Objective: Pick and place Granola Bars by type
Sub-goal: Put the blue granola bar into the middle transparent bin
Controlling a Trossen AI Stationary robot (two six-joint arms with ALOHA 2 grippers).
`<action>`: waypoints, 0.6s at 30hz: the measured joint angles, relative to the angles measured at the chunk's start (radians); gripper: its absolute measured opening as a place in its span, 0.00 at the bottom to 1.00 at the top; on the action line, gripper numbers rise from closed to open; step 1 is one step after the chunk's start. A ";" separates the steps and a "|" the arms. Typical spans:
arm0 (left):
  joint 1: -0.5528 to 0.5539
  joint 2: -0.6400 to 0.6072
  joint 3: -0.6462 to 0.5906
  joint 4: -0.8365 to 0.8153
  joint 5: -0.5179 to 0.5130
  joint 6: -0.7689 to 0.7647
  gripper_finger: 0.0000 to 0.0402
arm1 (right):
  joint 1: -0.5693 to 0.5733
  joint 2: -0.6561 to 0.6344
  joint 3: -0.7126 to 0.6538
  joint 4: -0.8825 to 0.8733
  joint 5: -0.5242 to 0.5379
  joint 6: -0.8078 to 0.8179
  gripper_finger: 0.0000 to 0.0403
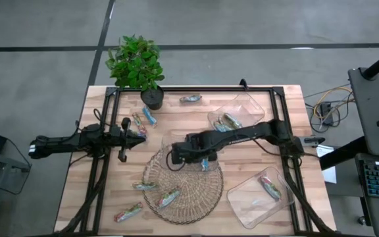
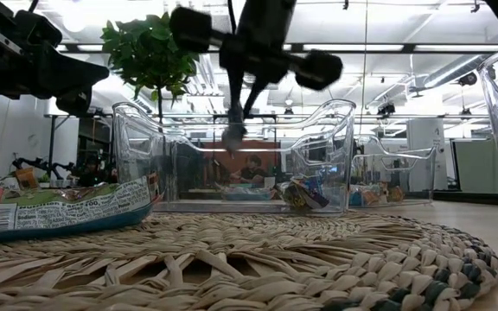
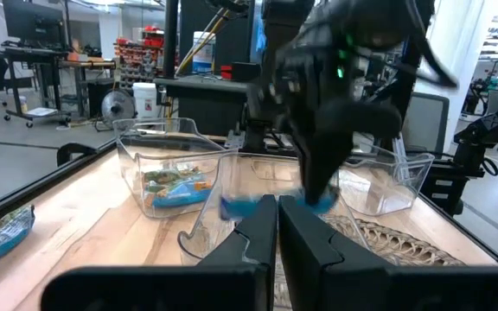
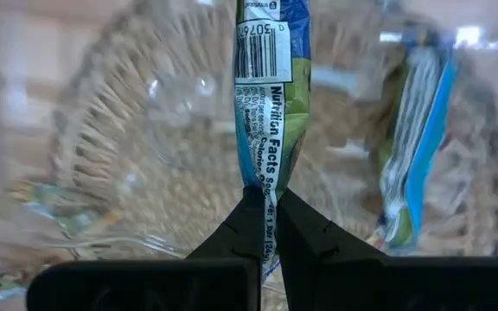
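Observation:
My right gripper (image 1: 176, 158) points down over a clear tray (image 1: 168, 136) that stands on the far part of the round wicker mat (image 1: 183, 197). It is shut on a blue-green granola bar (image 4: 264, 95). A blue bar (image 4: 413, 147) lies in that tray below it. My left gripper (image 3: 277, 226) is shut and empty, held level left of the tray. Loose bars lie on the mat (image 1: 170, 196) and on the table (image 1: 129, 212), flat on their sides. In the low view the right gripper (image 2: 235, 121) hangs above the tray (image 2: 145, 155). My right gripper pinches the blue-green bar by one end of its wrapper (image 4: 263, 183) between the two fingers. The fingers come from above, pointing down, and lie along the bar. The bar hangs straight below the fingers, clear of the tray floor.
A second clear tray (image 1: 242, 105) with bars stands at the far right, a third (image 1: 245, 197) with a reddish bar at the near right. A potted plant (image 1: 137, 66) stands at the far edge. Two bars (image 1: 145, 120) lie by my left gripper, one (image 1: 191, 99) farther back.

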 joint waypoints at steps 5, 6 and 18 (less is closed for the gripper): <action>0.000 0.000 0.000 0.000 0.000 0.000 0.00 | 0.015 0.000 -0.074 0.026 -0.009 0.062 0.02; 0.000 0.000 0.000 0.000 0.000 0.000 0.00 | 0.015 0.000 -0.080 0.026 -0.009 0.065 0.02; 0.000 0.000 0.000 0.000 0.000 0.000 0.00 | 0.016 0.000 -0.153 0.039 -0.042 0.108 0.02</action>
